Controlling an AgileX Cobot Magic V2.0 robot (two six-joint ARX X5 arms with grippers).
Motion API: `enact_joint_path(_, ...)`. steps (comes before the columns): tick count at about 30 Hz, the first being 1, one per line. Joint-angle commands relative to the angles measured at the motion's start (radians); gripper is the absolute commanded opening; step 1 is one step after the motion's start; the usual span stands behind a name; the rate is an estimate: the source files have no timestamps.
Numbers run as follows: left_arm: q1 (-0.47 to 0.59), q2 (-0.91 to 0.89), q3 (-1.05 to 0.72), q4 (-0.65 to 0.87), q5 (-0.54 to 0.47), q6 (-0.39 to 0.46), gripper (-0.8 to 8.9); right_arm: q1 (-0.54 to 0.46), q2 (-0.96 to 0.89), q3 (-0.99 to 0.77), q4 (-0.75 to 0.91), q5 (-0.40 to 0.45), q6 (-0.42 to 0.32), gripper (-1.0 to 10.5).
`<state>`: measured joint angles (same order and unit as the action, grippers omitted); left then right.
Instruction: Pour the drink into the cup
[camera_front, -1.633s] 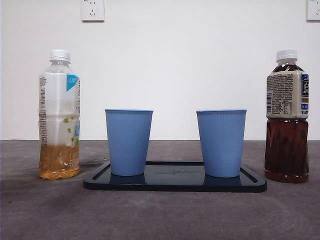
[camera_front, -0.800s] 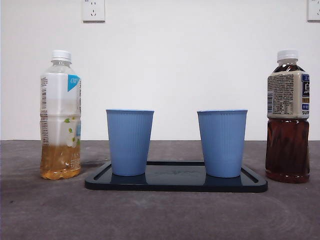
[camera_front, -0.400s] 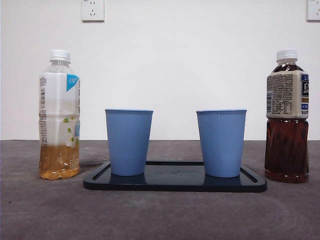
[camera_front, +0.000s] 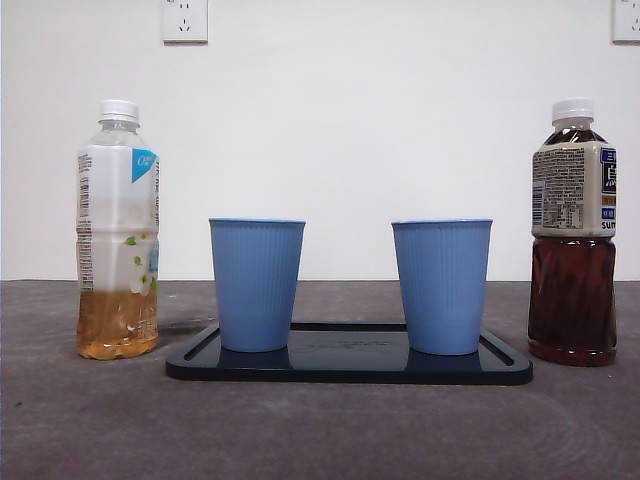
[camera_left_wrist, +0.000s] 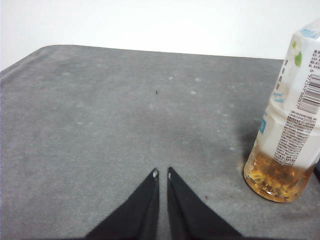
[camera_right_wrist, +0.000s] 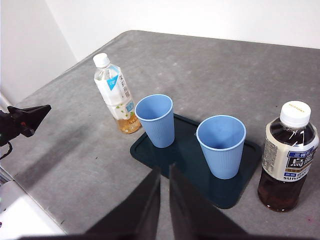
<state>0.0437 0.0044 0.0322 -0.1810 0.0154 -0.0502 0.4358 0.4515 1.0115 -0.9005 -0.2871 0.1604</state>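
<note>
Two blue cups (camera_front: 257, 284) (camera_front: 442, 286) stand upright on a dark tray (camera_front: 350, 362). A clear bottle of pale yellow tea (camera_front: 118, 232) with a white cap stands left of the tray. A dark tea bottle (camera_front: 573, 235) with a white cap stands right of it. My left gripper (camera_left_wrist: 162, 173) is shut and empty, low over the table, apart from the pale bottle (camera_left_wrist: 290, 125). My right gripper (camera_right_wrist: 164, 171) is shut and empty, high above the table in front of the tray (camera_right_wrist: 192, 165). Neither gripper shows in the front view.
The grey table (camera_front: 320, 430) ends at a white wall with two sockets (camera_front: 185, 20). In the right wrist view the left arm's black tip (camera_right_wrist: 25, 120) shows to the left of the pale bottle (camera_right_wrist: 116, 94), near the table's edge.
</note>
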Motion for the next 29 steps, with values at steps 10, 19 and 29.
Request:
enact_joint_path(10, 0.002, -0.001, -0.020, -0.006, -0.002, -0.003, 0.25, 0.005, 0.003, 0.017, 0.011, -0.001, -0.011, 0.3)
enact_joint_path(19, 0.002, -0.001, -0.020, -0.006, -0.002, -0.003, 0.25, -0.042, -0.005, -0.023, 0.080, 0.087, -0.074, 0.2)
enact_joint_path(29, 0.002, -0.001, -0.020, -0.006, -0.002, -0.003, 0.24, -0.377, -0.242, -0.682, 0.762, 0.212, -0.141, 0.2)
